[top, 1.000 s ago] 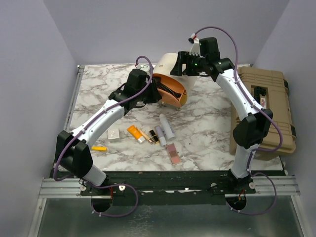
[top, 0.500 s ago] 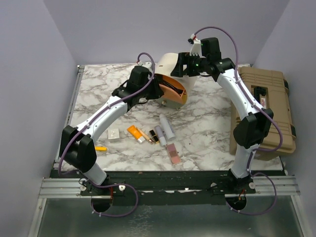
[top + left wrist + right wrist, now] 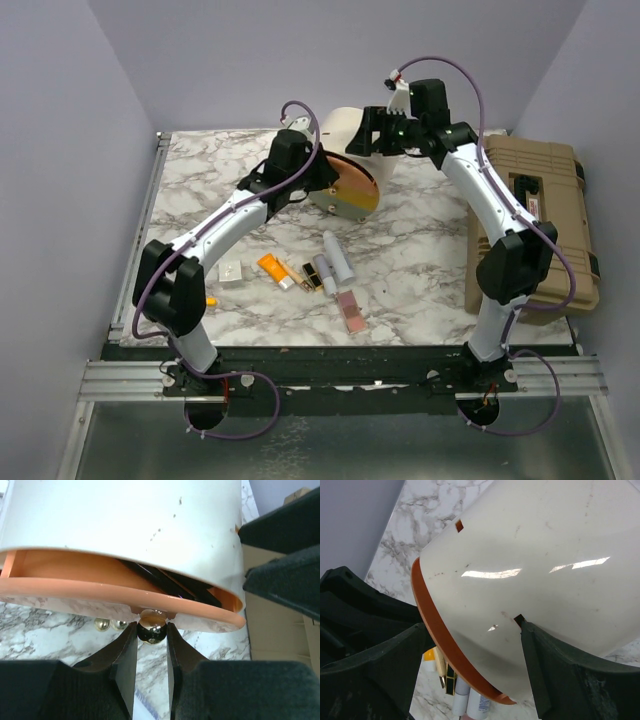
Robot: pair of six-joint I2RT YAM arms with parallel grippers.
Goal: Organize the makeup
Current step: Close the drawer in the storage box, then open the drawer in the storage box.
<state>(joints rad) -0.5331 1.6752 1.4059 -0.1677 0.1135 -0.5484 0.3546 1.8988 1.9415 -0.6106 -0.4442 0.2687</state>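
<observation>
Far left on the marble table (image 3: pixel 190 190) lies a small yellow-orange tube (image 3: pixel 202 299). Next come the white square compact (image 3: pixel 231 271), the orange tube (image 3: pixel 269 266), the gold-black lipsticks (image 3: pixel 308 277), the white and silver tubes (image 3: pixel 333 262) and the pink palette (image 3: pixel 350 311). They lie in a loose cluster near my bases, and any print on them is too small to read. Behind them my left pincer (image 3: pixel 151 636) is narrowed onto a dark gold knob (image 3: pixel 151 628) at the orange rim (image 3: pixel 100 592) of the cream case (image 3: pixel 530 555). My right pincer (image 3: pixel 472 630) stands wide, both fingers at the same side of that case. Farthest right sits the tan toolbox (image 3: pixel 530 215).
</observation>
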